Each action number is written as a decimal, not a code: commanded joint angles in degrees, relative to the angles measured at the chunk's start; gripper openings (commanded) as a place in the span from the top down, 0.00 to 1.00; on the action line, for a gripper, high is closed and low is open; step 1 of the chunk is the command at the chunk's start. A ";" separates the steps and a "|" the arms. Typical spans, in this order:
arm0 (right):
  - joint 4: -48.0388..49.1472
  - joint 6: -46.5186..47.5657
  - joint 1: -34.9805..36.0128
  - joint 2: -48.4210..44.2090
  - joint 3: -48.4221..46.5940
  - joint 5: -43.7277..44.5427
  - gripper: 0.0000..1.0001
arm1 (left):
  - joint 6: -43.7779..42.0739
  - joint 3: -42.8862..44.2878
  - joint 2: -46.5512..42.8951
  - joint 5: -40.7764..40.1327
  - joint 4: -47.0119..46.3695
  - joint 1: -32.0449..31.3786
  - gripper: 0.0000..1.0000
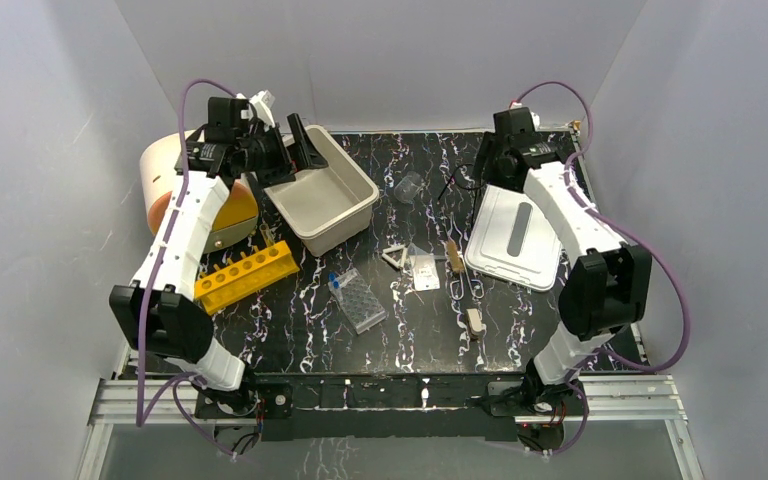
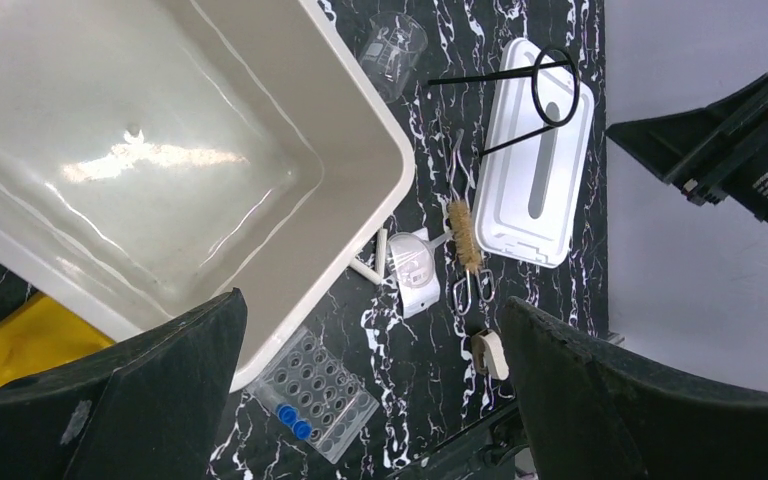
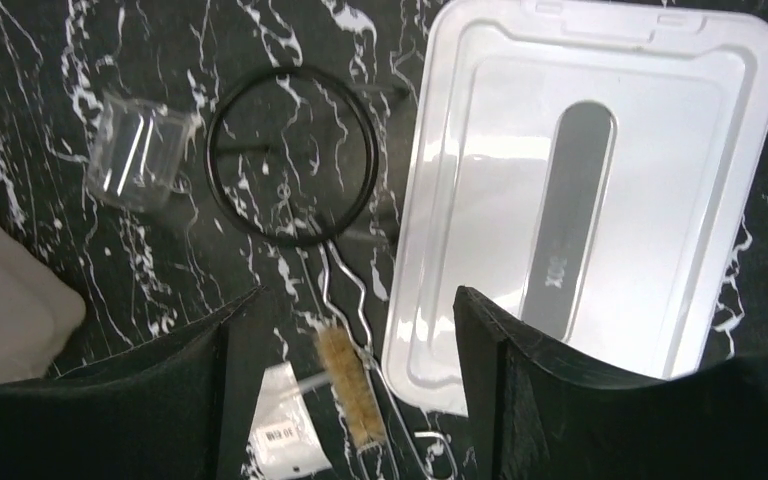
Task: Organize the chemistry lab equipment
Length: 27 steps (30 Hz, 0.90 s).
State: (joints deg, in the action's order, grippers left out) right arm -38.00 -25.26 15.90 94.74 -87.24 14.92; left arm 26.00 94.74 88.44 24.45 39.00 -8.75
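The black table [image 1: 295, 342] with white streaks stands inside pale grey walls [image 1: 400, 60]. The left gripper [image 2: 370, 305] and right gripper [image 3: 355, 300] are both open, holding nothing.

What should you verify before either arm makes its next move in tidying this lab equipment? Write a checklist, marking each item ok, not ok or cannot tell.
1. Left gripper open and empty: ok.
2. Right gripper open and empty: ok.
3. Beige tub empty inside: ok.
4. Lid off the tub: ok.
5. Black wire stand clear of the lid: cannot tell.
6. Equipment inside the tub: not ok; yellow tube rack and well tray lie outside it.
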 commanded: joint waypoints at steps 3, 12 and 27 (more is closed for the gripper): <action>2.72 -1.51 -1.97 9.74 -9.38 0.50 0.31 | -0.73 6.38 2.00 1.21 -0.75 -0.12 0.02; 3.41 -1.48 -2.01 17.68 -13.36 -0.58 0.55 | -2.47 9.50 3.49 -5.00 0.72 -0.04 0.02; 11.60 -1.05 -1.98 14.25 -17.59 -3.88 1.00 | -2.06 7.78 1.73 -7.47 0.59 -0.04 0.02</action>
State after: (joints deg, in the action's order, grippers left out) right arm -32.93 -25.98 13.98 114.48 -100.42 12.73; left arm 24.23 102.50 92.31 17.63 39.29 -8.75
